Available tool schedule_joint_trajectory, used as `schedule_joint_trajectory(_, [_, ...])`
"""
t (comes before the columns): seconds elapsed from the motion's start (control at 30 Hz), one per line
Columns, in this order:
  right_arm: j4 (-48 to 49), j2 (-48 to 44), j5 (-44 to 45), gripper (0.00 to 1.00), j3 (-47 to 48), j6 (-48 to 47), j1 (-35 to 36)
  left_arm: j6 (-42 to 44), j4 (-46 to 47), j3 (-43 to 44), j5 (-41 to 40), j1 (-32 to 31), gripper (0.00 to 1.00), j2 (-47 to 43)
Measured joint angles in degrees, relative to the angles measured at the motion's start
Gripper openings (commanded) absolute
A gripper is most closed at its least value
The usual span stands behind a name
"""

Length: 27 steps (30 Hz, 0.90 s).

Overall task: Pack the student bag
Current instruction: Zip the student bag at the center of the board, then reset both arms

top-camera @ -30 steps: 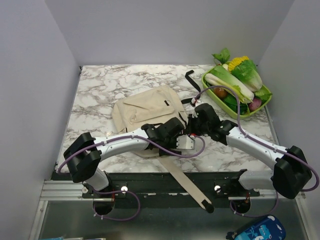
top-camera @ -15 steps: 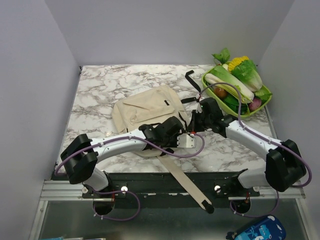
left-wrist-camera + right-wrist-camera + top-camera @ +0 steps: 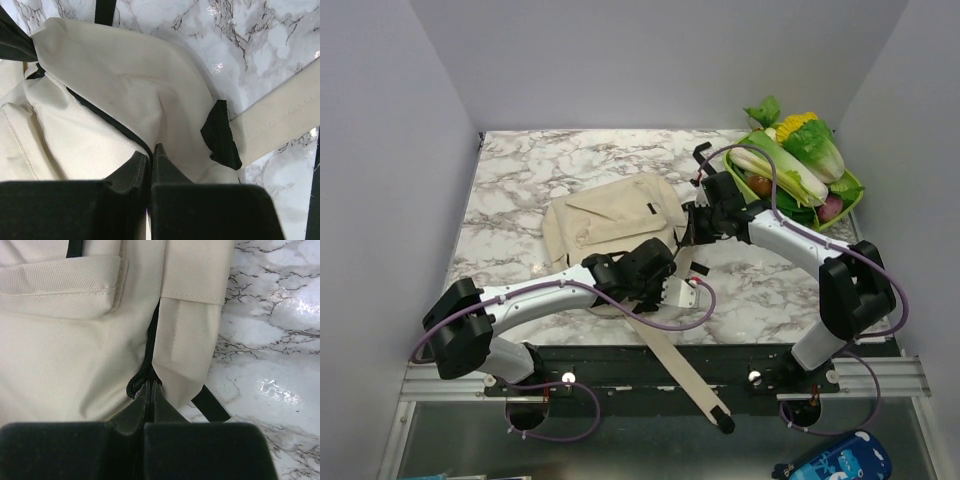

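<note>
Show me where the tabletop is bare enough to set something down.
Bare marble: the far strip between back wall and student bag; the left side, between left wall and bag; near right, between the right arm and the table edge. Crowded: the bag's right edge, where left gripper and right gripper pinch it, and the corner with the green tray.

Matt, woven cream cloth makes up the bag (image 3: 610,215), trimmed in black webbing. The table (image 3: 520,170) looks glossy, like polished marble. At two o'clock, a shiny green plastic tray (image 3: 832,213).
</note>
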Motion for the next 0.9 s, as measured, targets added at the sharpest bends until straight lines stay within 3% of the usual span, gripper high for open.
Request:
schedule_joint_trajectory(0.17, [-2.91,2.51,0.07,0.01,3.10,-0.39,0.00,1.14,-0.02,-0.31,-0.02,0.00,0.10,-0.50])
schedule_joint_trajectory(0.27, [-4.68,4.98,0.96,0.01,5.64,-0.50,0.04,1.40,-0.07,-0.31,-0.02,0.00,0.20,-0.55])
schedule_joint_trajectory(0.33, [-5.18,6.25,2.62,0.01,6.84,-0.50,-0.07,1.88,-0.39,-0.31,-0.17,-0.24,0.48,-0.59])
schedule_joint_trajectory(0.37, [-5.29,6.58,3.67,0.02,7.13,-0.55,-0.09,1.77,-0.70,-0.28,-0.13,-0.31,0.97,-0.59])
schedule_joint_trajectory(0.4, [-5.35,6.80,5.03,0.05,7.50,-0.76,-0.31,1.44,-2.01,0.09,0.07,-0.37,0.99,-0.59])
schedule_joint_trajectory(0.53, [-5.05,7.06,7.43,0.33,10.82,-1.46,-4.20,-2.03,-8.87,6.99,1.97,2.23,0.99,2.05])
schedule_joint_trajectory(0.77, [-2.51,3.80,7.43,0.64,14.03,-3.48,-7.50,-12.68,-12.68,29.79,9.33,21.62,0.99,8.33])
schedule_joint_trajectory(0.8, [-2.19,2.86,6.97,0.70,13.62,-3.58,-7.45,-14.27,-13.64,32.33,9.73,23.91,0.99,8.22])
schedule_joint_trajectory(0.83, [-1.90,1.70,6.47,0.99,12.90,-3.72,-7.39,-15.21,-14.16,33.77,9.73,24.90,0.99,8.13])
schedule_joint_trajectory(0.9, [-0.94,-1.07,4.85,1.00,10.14,-3.10,-7.21,-17.35,-16.02,36.46,9.73,26.08,0.99,8.13])
